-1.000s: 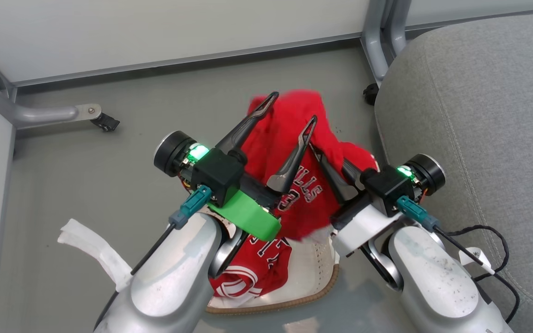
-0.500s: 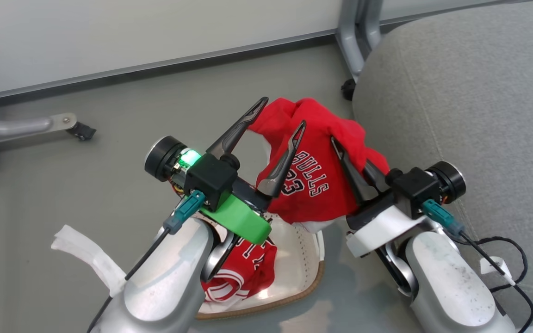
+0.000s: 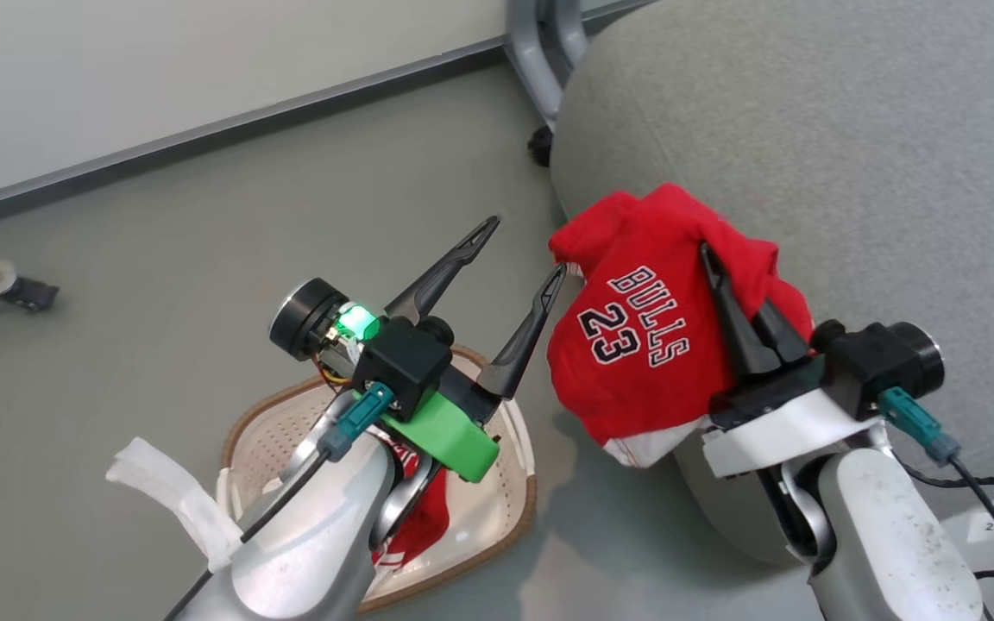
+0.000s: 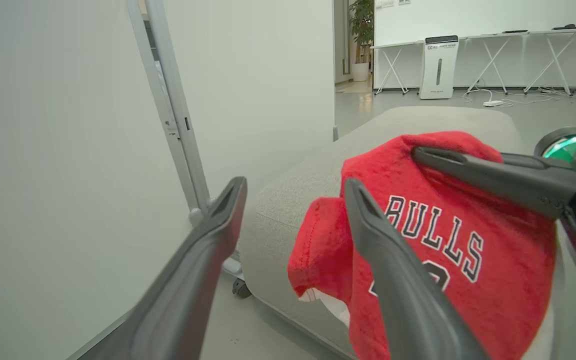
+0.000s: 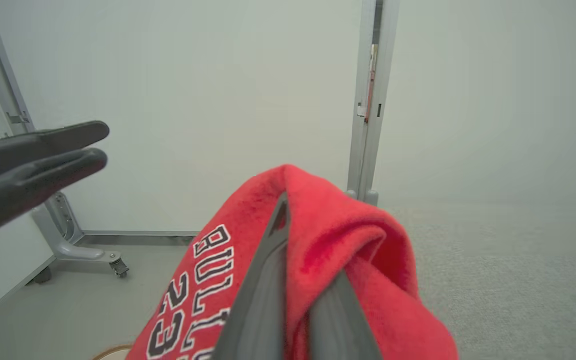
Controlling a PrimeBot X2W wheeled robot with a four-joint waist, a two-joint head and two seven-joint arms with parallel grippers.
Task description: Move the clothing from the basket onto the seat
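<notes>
My right gripper point(image 3: 726, 280) is shut on the red "BULLS 23" T-shirt point(image 3: 635, 354), which hangs off the floor against the near left edge of the grey seat point(image 3: 808, 129). In the right wrist view the cloth point(image 5: 328, 235) drapes over one finger point(image 5: 273, 260). My left gripper point(image 3: 530, 247) stands open with nothing in it, just left of the shirt and above the basket point(image 3: 519, 517). The red jersey point(image 3: 419, 526) lies in the basket, mostly hidden under my left arm. In the left wrist view the open fingers point(image 4: 218, 225) frame the shirt point(image 4: 433, 240) and the seat point(image 4: 313, 185).
A pale partition wall runs along the back, with a metal frame leg and caster point(image 3: 538, 142) at the seat's corner. Another caster point(image 3: 27, 295) sits at the far left. Black cables point(image 3: 980, 509) trail beside my right arm. Grey floor spreads left of the basket.
The head camera has swung right. My right gripper has carried the T-shirt right, away from the basket to the seat's edge. The left gripper stays open.
</notes>
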